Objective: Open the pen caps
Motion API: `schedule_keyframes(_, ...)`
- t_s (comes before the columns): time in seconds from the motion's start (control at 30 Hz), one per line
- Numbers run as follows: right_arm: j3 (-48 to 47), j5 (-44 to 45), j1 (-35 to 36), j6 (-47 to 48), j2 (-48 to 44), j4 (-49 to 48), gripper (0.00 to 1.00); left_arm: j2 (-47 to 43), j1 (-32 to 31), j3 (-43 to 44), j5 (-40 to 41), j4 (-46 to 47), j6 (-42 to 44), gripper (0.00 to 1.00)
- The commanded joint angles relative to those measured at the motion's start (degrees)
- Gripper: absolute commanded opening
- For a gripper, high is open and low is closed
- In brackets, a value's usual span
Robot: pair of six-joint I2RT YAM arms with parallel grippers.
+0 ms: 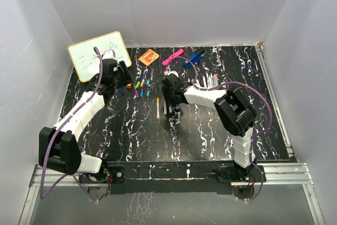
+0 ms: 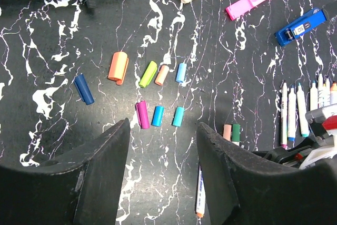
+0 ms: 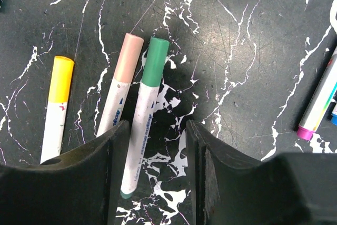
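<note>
**Ana:** Three thin white marker pens (image 3: 138, 135) lie side by side on the black, white-veined tabletop (image 3: 253, 35) under the right tool (image 3: 156, 129). One has a yellow plastic cap (image 3: 61, 79), one a peach plastic cap (image 3: 129, 56) and one a green plastic cap (image 3: 154, 60), all of them on.

**Ben:** And the tool itself?

**Ana:** Spread wide, pinching nothing. The green-capped pen's barrel lies between its fingers. The left tool (image 2: 163, 127) is spread and empty too, hanging near several loose coloured plastic caps (image 2: 157, 115) scattered on the tabletop.

**Ben:** How will a capped pen handle?

**Ana:** Light, stiff, smooth and round, I'd judge, so it is likely to roll or slip.

**Ben:** Where should it be held?

**Ana:** One tool should take the white barrel mid-length. The other should close squarely across the cap's sides and pull straight along the pen. The cap probably grips by friction and may let go with a jerk.
</note>
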State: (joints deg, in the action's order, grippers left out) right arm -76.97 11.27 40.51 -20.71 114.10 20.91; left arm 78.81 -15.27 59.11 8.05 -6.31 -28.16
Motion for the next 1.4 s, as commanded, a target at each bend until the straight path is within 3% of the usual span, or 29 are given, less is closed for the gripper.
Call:
schedule_keyframes(0.0, 0.1, 1.9, 0.2, -0.3, 0.1, -0.2, 0.42, -1.7, 0.2, 0.0, -1.4, 0.8, -0.5, 0.52)
schedule_keyframes(0.57, 2.4, 1.7, -2.1, -0.1, -0.6, 0.6, 0.00, 1.6, -0.5, -2.2, -15.7, 6.9, -5.4, 0.53)
schedule_keyframes(0.93, 8.6, 3.1, -2.7, 8.4, -13.0, -8.8, 0.00, 11.8, -1.6, -2.5, -31.9, 18.3, -13.0, 0.54)
schedule_keyframes(1.37, 10.5, -5.1, -2.6, 9.7, -19.4, -14.0, 0.00, 18.5, -9.2, 0.9, -31.6, 25.6, -20.0, 0.54)
